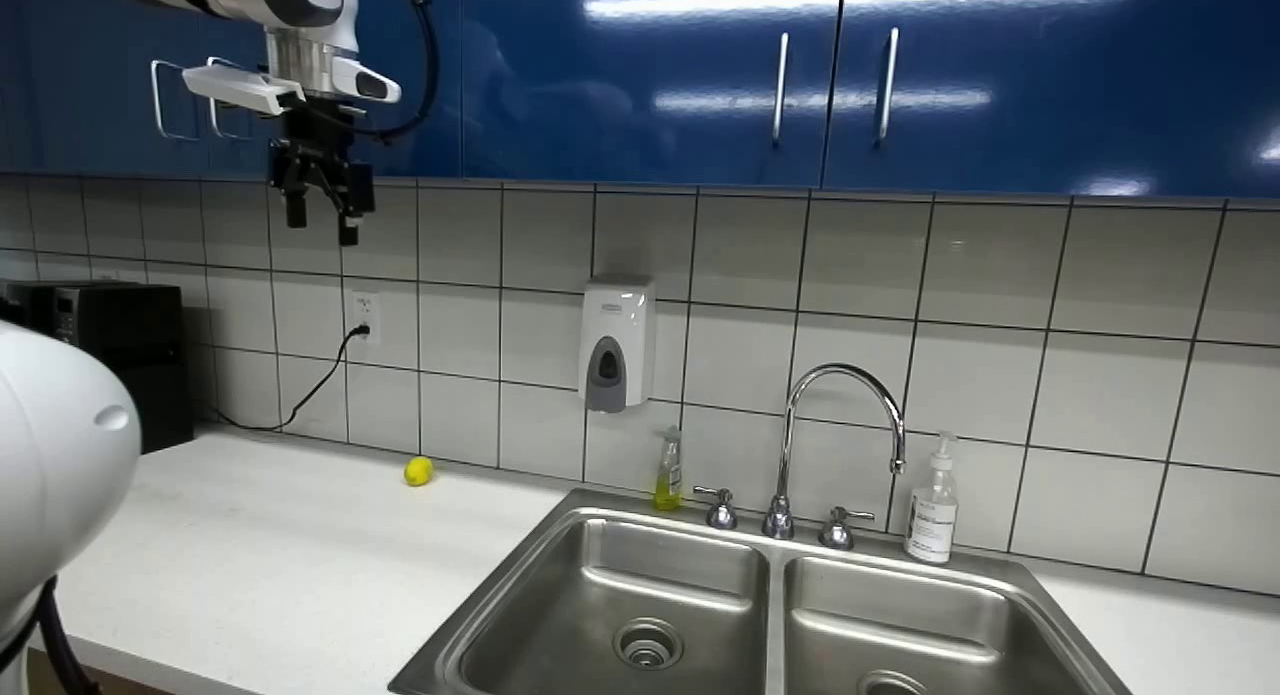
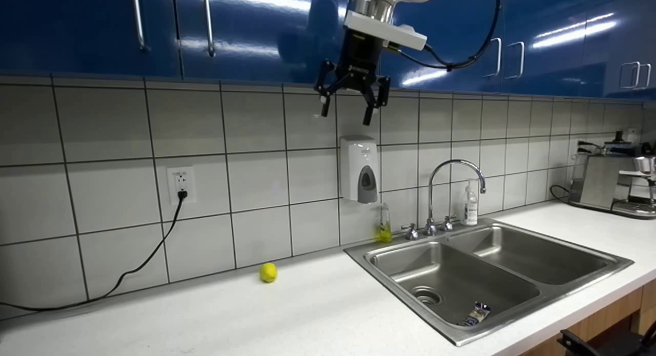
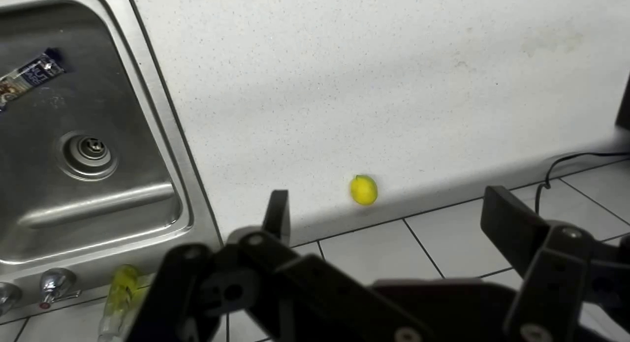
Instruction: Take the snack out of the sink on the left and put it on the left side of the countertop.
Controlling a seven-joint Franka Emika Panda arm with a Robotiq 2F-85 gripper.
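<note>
The snack, a dark wrapped bar, lies flat in the sink's left basin, near its front edge in an exterior view (image 2: 476,315). In the wrist view the snack (image 3: 32,78) is at the left edge, cut off there. The sink (image 2: 464,281) is steel, with a round drain beside the bar. In an exterior view the basin's front is cut off and no bar shows. My gripper (image 2: 346,113) hangs high above the countertop (image 2: 246,315), left of the basin, fingers wide apart, nothing between them. In the wrist view the gripper (image 3: 389,204) points down toward the white worktop and tiles.
A yellow lemon-like ball (image 3: 364,190) rests on the worktop near the tiles. Blue cabinets (image 1: 640,85) overhang close behind the gripper. A wall soap dispenser (image 2: 359,169), a spray bottle (image 2: 385,228) and a faucet (image 1: 777,520) line the back. A black machine (image 1: 130,365) stands far left.
</note>
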